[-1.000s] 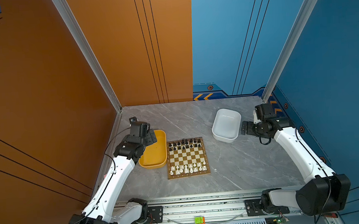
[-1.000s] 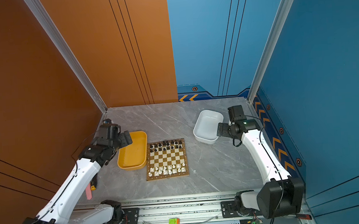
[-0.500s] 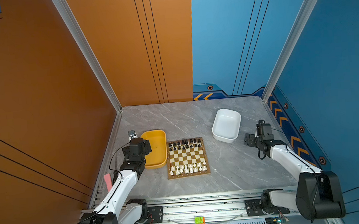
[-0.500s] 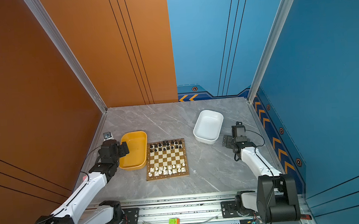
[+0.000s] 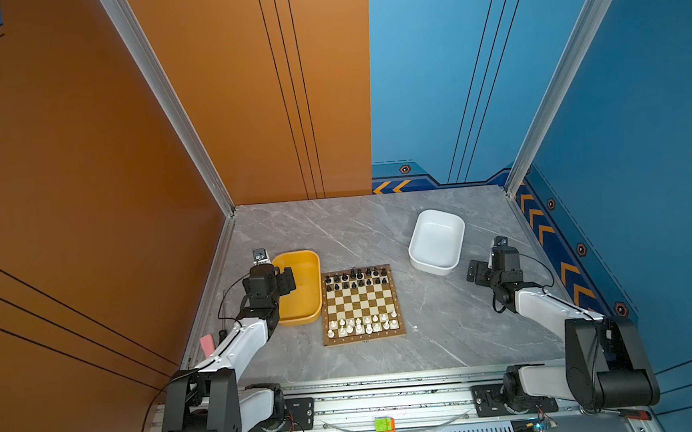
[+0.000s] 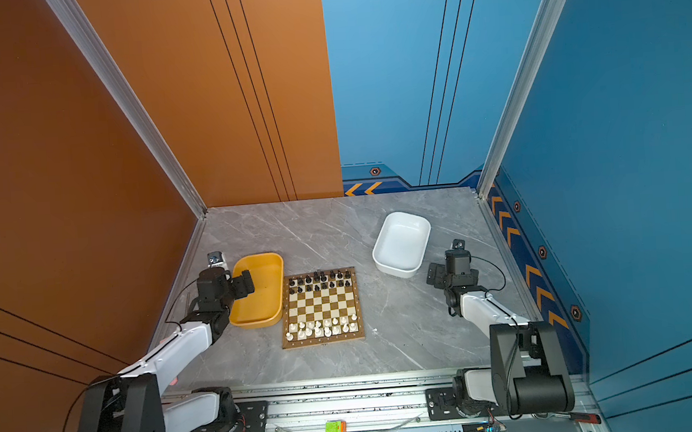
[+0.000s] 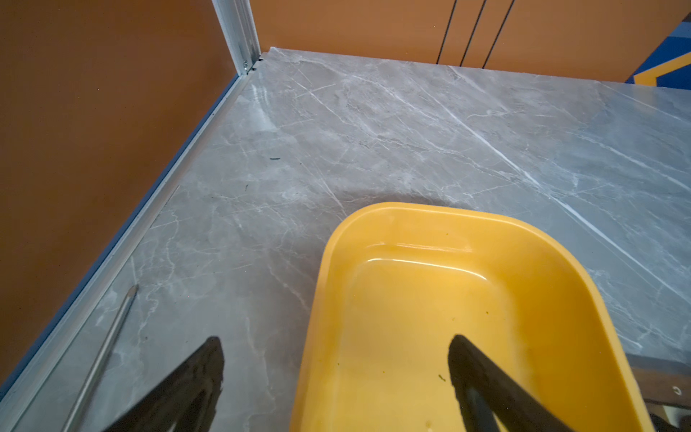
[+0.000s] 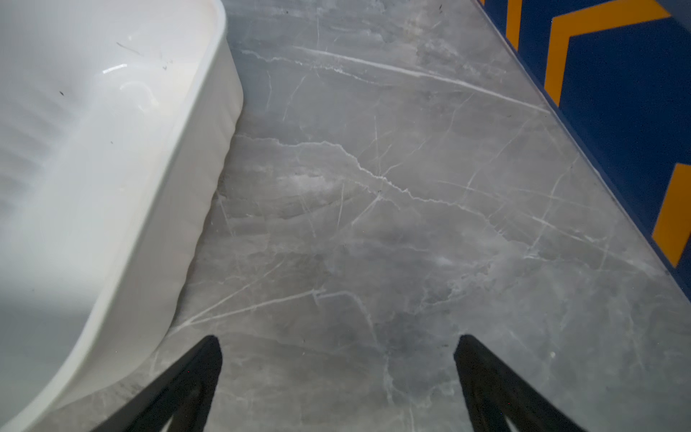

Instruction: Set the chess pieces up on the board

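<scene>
Chess pieces (image 5: pixel 359 329) line checked wooden board (image 5: pixel 361 303); left gripper (image 7: pixel 336 338) and right gripper (image 8: pixel 338 336) gape empty.

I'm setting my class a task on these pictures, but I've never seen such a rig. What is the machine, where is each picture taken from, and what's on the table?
It is a robot with two white arms, each ending in a two-fingered gripper. Two pictures look down from overhead, nearly the same view; two come from cameras on the wrists. On the grey table sits the board, black chess pieces along its far side, white chess pieces along its near side, between a yellow tub and a white tub. The left gripper and right gripper are open, holding nothing.
</scene>
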Tool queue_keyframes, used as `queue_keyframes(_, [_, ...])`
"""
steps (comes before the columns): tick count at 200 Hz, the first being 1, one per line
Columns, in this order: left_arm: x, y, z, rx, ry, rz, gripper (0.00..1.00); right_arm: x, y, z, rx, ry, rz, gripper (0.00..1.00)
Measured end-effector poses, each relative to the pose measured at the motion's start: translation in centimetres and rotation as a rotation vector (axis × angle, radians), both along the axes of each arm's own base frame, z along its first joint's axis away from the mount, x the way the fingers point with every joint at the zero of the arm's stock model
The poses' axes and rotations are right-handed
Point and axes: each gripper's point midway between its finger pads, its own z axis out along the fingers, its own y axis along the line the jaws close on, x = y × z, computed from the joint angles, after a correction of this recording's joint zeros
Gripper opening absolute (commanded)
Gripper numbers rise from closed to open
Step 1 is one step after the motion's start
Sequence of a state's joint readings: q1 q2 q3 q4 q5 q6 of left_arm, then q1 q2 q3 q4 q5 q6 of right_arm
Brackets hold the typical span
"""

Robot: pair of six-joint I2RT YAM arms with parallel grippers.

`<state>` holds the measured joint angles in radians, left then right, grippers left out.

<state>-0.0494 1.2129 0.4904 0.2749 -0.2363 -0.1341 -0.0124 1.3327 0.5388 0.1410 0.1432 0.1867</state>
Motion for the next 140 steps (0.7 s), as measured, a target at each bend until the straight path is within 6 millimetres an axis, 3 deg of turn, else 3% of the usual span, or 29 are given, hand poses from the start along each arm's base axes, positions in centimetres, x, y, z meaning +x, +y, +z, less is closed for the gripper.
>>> queue_keyframes(42, [0.7,-2.5,0.5,0.017,-0.014,-0.092,0.94,0.9,-0.1,0.9,-0.005,-0.055,0.001,1.00])
queue_keyframes(81, [1.3,-2.9,1.2,0.032,-0.050,-0.120,0.95,0.3,0.9,0.7,-0.026,-0.064,0.031,1.00])
queue_keyframes(140, [2.3,-3.6,-0.3,0.046,-0.040,-0.164,0.95,0.3,2.6,1.3,-0.050,-0.104,0.079,1.00])
